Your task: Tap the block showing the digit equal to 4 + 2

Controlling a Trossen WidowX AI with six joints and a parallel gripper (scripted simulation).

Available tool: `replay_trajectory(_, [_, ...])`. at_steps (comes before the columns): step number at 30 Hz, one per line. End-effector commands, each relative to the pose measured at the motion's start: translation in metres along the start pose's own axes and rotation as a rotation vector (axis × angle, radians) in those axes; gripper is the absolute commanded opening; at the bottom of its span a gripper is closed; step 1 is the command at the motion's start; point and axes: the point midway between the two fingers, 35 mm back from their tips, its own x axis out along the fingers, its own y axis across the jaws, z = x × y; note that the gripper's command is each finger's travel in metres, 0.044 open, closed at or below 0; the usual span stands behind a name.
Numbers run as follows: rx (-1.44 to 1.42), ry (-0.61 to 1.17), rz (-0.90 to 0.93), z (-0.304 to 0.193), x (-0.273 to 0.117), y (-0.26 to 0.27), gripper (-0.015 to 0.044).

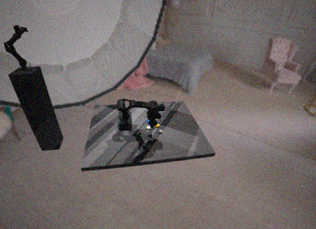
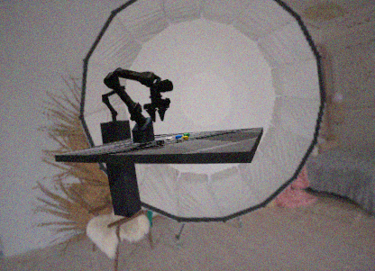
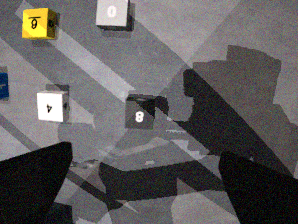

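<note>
My gripper (image 1: 153,124) (image 2: 158,119) (image 3: 147,156) is open and empty, well above the table. In the wrist view a yellow block (image 3: 39,24) (image 1: 158,125) (image 2: 185,138) at the top left shows an upside-down digit with a bar, a 6 or a 9; I cannot tell which surely. A pale block (image 3: 113,14) (image 1: 160,131) shows 0. A white block (image 3: 52,106) (image 1: 148,127) shows an upside-down 4. A dark block (image 3: 139,114) shows 8 and lies nearest the space between the fingers. A blue block (image 3: 3,85) (image 2: 178,137) is cut off at the left edge, digit unclear.
A green block (image 2: 187,134) stands behind the yellow one in the exterior view; its digit is not readable. The blocks stand on the striped grey table (image 1: 197,144) (image 2: 225,149). The arm's shadow falls across the right of the wrist view. A second small arm stands on a black pillar (image 1: 39,109).
</note>
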Motion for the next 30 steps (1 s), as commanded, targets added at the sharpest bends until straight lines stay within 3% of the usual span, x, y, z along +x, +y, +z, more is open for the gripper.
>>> replay_trajectory(1, [0.000, 0.008, -0.004, -0.002, 0.001, 0.000, 0.0400])
replay_trajectory(10, [0.000, 0.007, -0.003, -0.001, 0.001, 0.003, 0.0400])
replay_trajectory(19, [-0.001, 0.008, 0.003, -0.002, 0.002, 0.120, 0.0400])
replay_trajectory(30, [-0.001, 0.008, 0.002, -0.003, 0.002, 0.122, 0.0400])
